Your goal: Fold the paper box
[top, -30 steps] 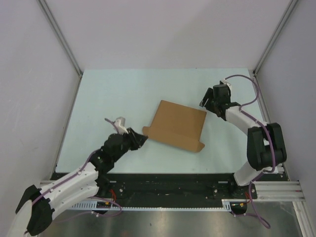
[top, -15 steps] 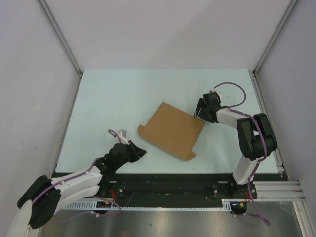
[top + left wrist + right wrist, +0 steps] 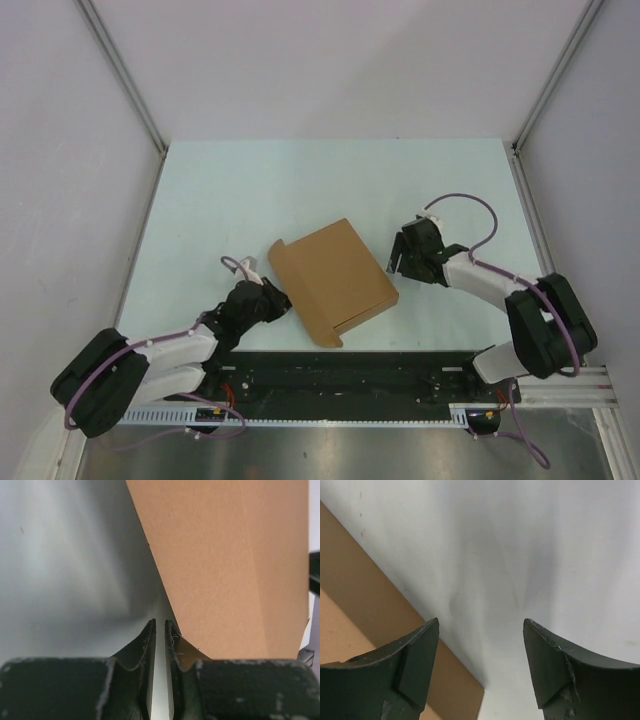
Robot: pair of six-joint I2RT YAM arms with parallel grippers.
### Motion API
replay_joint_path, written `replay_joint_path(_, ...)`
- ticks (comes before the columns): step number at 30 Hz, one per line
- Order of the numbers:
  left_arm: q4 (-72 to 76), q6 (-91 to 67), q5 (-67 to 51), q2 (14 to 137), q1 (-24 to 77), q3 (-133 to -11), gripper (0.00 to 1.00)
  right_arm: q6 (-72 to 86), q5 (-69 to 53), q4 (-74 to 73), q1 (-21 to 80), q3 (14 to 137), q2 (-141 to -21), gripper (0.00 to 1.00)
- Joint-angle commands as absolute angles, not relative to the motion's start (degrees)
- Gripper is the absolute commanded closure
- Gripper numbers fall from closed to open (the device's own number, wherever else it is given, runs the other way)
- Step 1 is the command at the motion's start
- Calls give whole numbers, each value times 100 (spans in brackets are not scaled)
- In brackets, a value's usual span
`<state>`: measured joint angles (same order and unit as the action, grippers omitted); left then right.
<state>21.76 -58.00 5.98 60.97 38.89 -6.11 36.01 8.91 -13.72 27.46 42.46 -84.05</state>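
Note:
The paper box (image 3: 335, 275) is a plain brown cardboard piece lying skewed on the table, with a raised lip along its left and near edges. My left gripper (image 3: 285, 298) sits low at the box's left edge. In the left wrist view its jaws (image 3: 160, 622) are shut to a thin slit with nothing between them, and the cardboard (image 3: 225, 570) lies just right of the right fingertip. My right gripper (image 3: 393, 260) stands open at the box's right corner. In the right wrist view (image 3: 481, 621) its left finger hangs over the brown corner (image 3: 350, 610), and the corner's tip and bare table show between its fingers.
The pale table (image 3: 250, 190) is walled by white panels with metal frame posts (image 3: 125, 75) at the back corners. A black rail (image 3: 340, 370) with both arm bases runs along the near edge, close to the box's near corner.
The box has slid toward the near edge and turned. My right gripper followed it inward and nearer. My left arm came down lower and its jaws narrowed.

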Motion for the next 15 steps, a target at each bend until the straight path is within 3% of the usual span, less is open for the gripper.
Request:
replay_joint_path(1,2233,-5783,712,5907,3727,-757,83,3604,1555,-1758,2348,4438,-7184,26)
replay_joint_path(6,2136,-5933,756,5660,3718,-528,83,3288,664,-863,2250,4570,-6715,28)
replay_joint_path(11,1881,-6117,730,5344,3718,-185,85,3225,-1339,-62,2346,4605,-7284,35)
replay_joint_path(15,1293,-6319,694,4958,3718,-44,91,3147,-2196,606,2759,4632,-7856,37)
